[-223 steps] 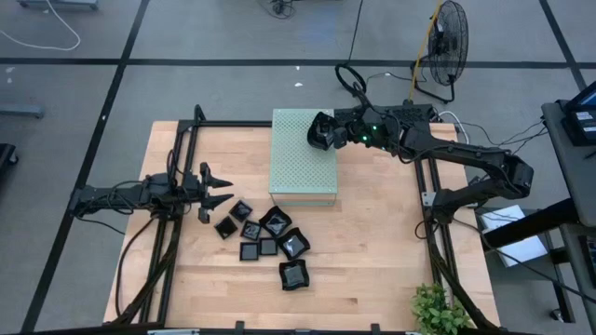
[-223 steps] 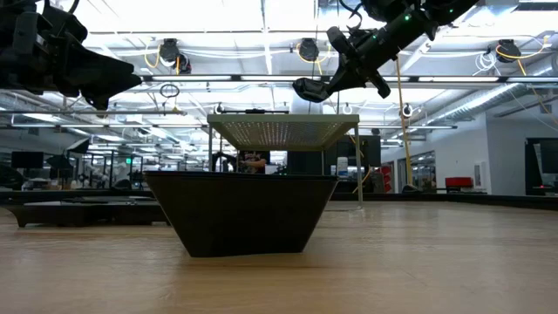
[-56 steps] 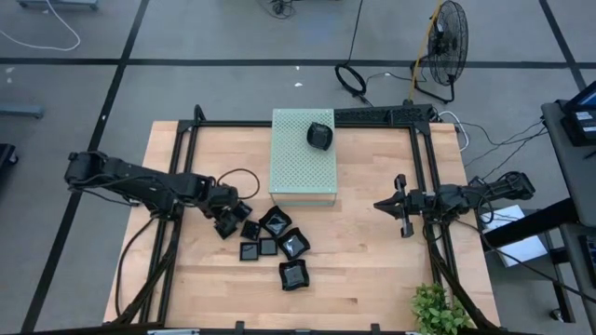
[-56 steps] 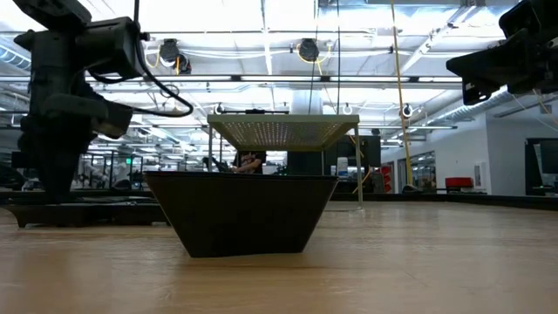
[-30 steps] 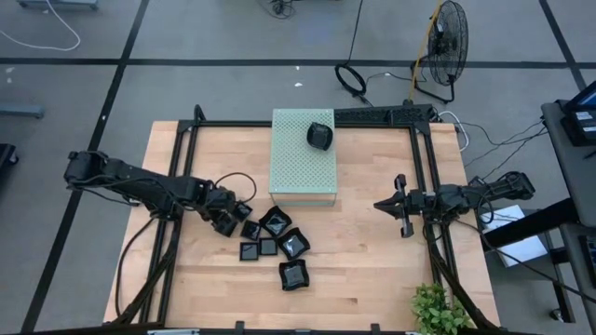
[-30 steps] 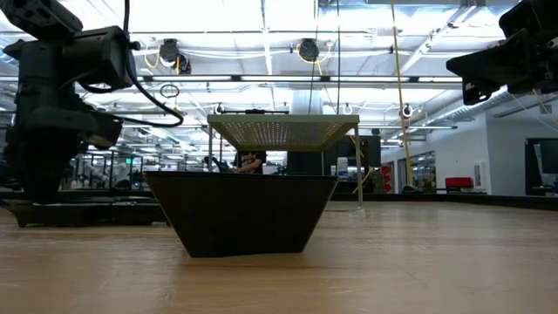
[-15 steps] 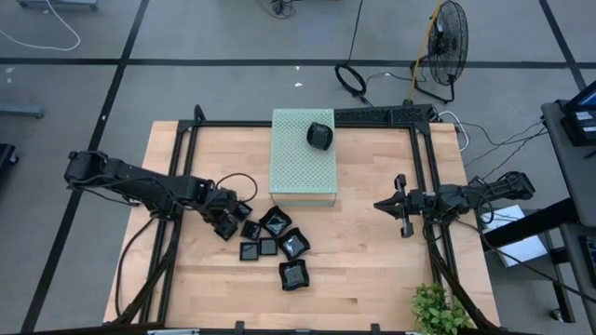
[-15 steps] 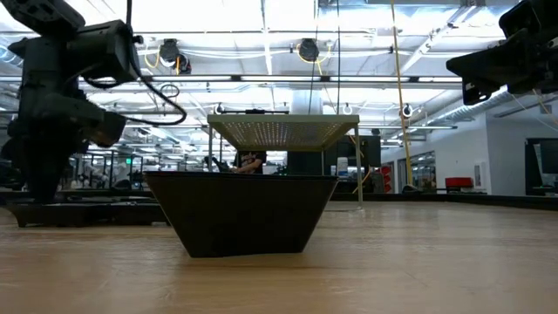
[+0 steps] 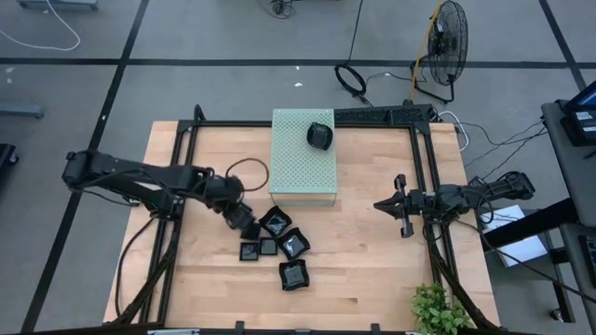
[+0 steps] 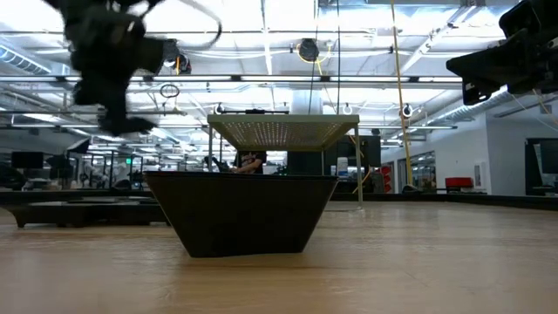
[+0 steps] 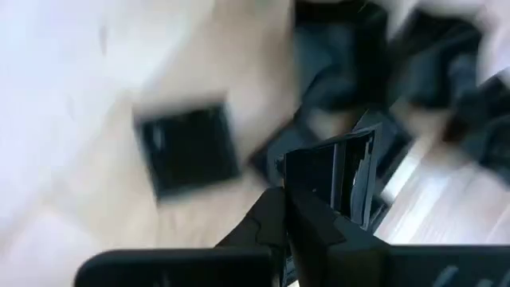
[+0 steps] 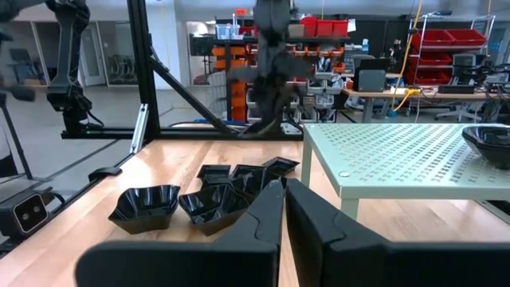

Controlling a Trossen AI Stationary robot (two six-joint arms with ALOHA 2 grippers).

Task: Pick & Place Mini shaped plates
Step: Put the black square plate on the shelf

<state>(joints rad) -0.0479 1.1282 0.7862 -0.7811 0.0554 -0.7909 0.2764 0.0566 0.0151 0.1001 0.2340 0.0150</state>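
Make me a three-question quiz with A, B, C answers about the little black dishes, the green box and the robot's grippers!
1. Where is the lone black dish?
A. On top of the pale green box
B. Under the table
C. In the right gripper

2. What colour is the box?
A. Red
B. Pale green
C. Yellow

3. What is the left gripper doing?
A. Resting wide open far from the dishes
B. Shut on a square dish
C. Holding the box

Answers:
1. A, the high view shows the dish sitting on the box's far right corner.
2. B, the perforated top is pale green from above.
3. B, the left wrist view shows the fingers pinching a square dish's edge above the pile; the right gripper waits shut at the table's right side.
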